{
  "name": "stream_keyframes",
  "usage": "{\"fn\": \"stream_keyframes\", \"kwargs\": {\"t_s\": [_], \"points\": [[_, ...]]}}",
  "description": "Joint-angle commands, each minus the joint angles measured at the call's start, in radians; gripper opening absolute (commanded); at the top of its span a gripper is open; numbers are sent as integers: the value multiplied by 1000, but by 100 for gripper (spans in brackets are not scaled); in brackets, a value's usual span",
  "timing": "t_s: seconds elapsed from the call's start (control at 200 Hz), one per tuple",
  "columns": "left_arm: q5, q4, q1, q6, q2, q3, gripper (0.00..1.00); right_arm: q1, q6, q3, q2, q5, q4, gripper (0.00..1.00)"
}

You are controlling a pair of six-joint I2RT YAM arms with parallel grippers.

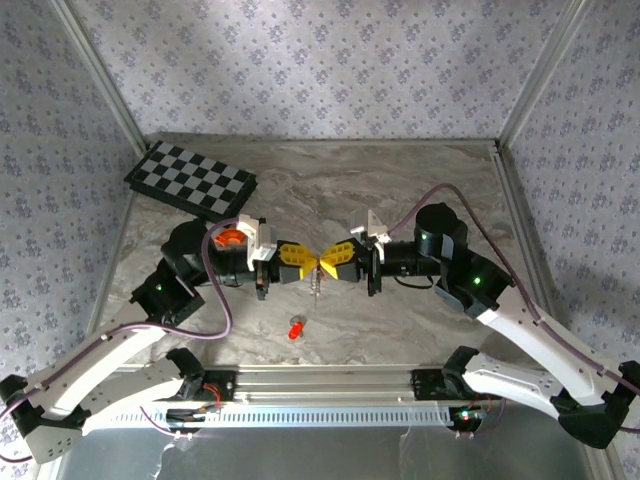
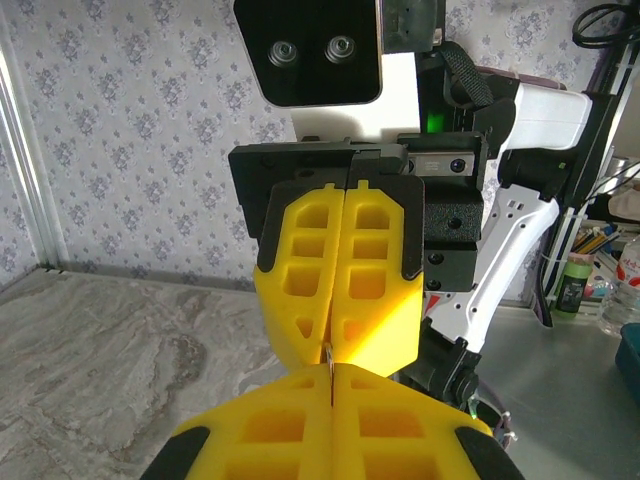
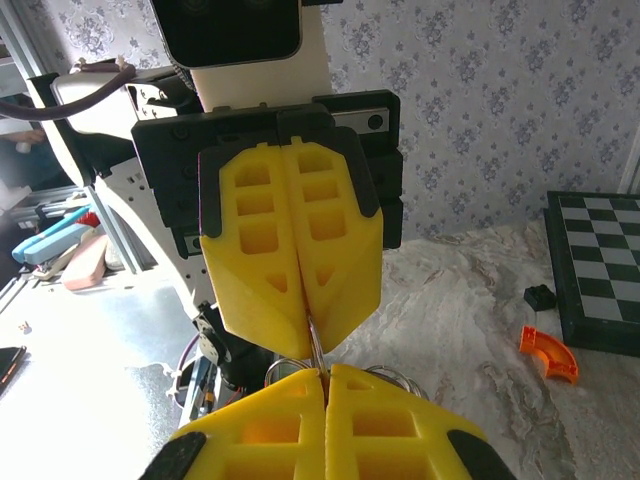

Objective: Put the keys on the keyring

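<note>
Status check, both arms engaged. The left gripper (image 1: 307, 259) and the right gripper (image 1: 329, 260) are meeting tip to tip above the middle of the table (image 1: 400, 190).

1. Jaws, left: the yellow pads are pressing together with no gap. In the right wrist view a silvery strip (image 3: 313, 338) is emerging from their seam, so I am reading them as pinching it.
2. Jaws, right: the pads are also pressing together. Thin wire loops are showing at their tips, and I am taking these to be the keyring (image 3: 284, 368), pinched there. In the top view something thin and silvery is hanging just below the meeting point.
3. I cannot tell whether the strip is a key blade or part of the ring itself, and no red head is showing at the tips.
4. One red key (image 1: 296, 328) is lying loose on the table, nearer the arm bases than the grippers and apart from both.

Progress, as I am judging it: the ring is lifted and held, and threading is under way or about to begin. The loose key is not yet on the ring and needs picking up. A checkerboard (image 1: 190, 180) is lying at the far left, clear of the work.
</note>
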Motion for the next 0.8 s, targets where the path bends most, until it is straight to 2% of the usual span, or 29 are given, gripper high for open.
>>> {"fn": "stream_keyframes", "kwargs": {"t_s": [0.0, 0.055, 0.165, 0.255, 0.385, 0.535, 0.795], "points": [[22, 37, -14, 0, 10, 23, 0, 6, -27, 10, -5, 19, -27, 0], [-1, -19, -15, 24, 11, 36, 1, 6, -60, 32, -7, 37, -77, 0], [-58, -200, -15, 113, 22, 99, 25, 7, -142, 117, 14, 79, -244, 0], [-105, -351, -15, 193, 50, 166, 33, 6, -222, 207, 46, 106, -389, 0], [-125, -467, -15, 253, 85, 232, 34, 7, -318, 299, 95, 142, -558, 0], [-129, -499, -15, 278, 108, 262, 34, 16, -398, 375, 146, 160, -677, 0], [-76, -493, -16, 280, 127, 279, 32, 37, -455, 443, 200, 186, -726, 0]]}}
